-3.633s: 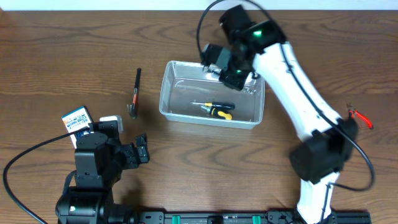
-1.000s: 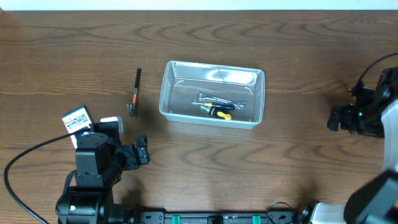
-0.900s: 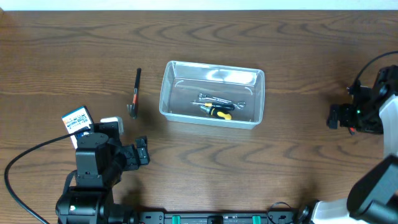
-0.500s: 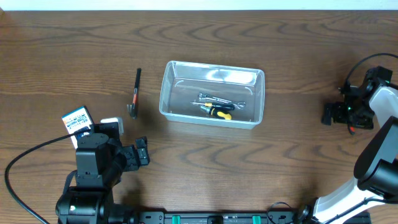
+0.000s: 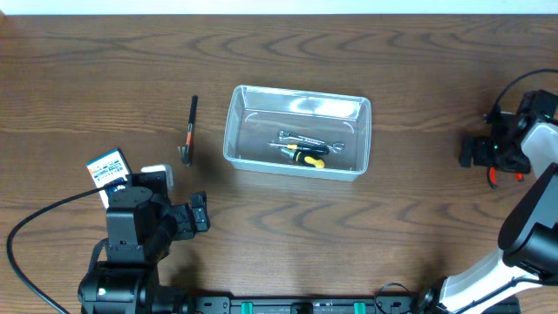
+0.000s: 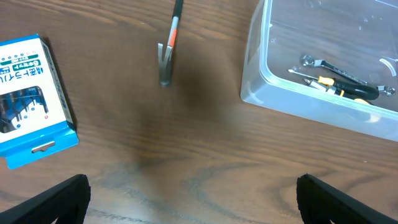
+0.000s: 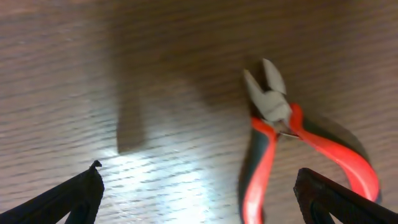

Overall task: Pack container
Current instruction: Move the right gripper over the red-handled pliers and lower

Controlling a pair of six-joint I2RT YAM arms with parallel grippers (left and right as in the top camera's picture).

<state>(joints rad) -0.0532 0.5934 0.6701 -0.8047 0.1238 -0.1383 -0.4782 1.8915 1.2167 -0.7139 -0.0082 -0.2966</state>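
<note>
Right gripper (image 7: 199, 169), jaws spread wide and empty, hovered over red-handled pliers (image 7: 278, 118) lying right of centre, long axis top to bottom, nose upward. Left gripper (image 6: 193, 180) gaped empty too, much farther off. Clear container (image 5: 230, 139) sat mid-frame overhead, well left of the pliers.

Setting: a robot manipulation test bench of laboratory type.

Indicators:
- A left arm (image 5: 131, 231) and a right arm (image 5: 534, 209) stand at the near edge of a wood-grain table (image 5: 418, 70), above a black rail with green clips (image 5: 305, 306).
- A black cable (image 5: 35, 225) runs loose over the tabletop.
- Staged items lie apart: a clear container (image 5: 235, 131), a small hammer (image 5: 189, 131), a blue-and-white card packet (image 5: 109, 167) and red-handled pliers (image 7: 292, 155).
</note>
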